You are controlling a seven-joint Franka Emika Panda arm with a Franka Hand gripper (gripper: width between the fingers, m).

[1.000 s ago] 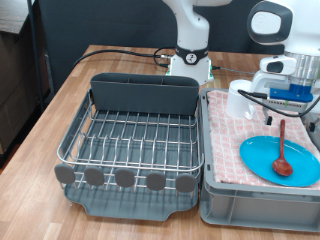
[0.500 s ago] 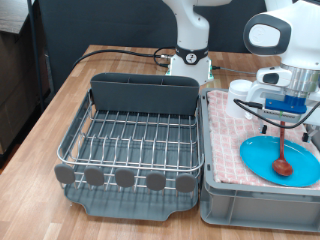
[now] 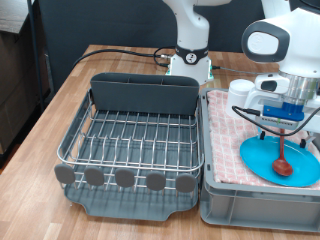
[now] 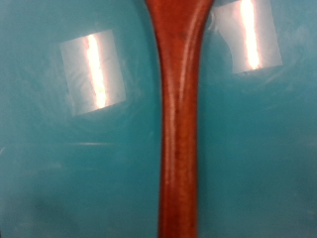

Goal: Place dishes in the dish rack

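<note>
The Franka arm reaches in from the exterior view's top right, its white wrist bent so the hand points straight down. The gripper [image 3: 283, 133] sits low at the exterior view's right side. Its fingers do not show in the wrist view, and their spacing cannot be made out.

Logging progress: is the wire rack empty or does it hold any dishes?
Empty. The rack shows bare wires; the spoon lies on the blue plate in the crate, under the gripper.
</note>
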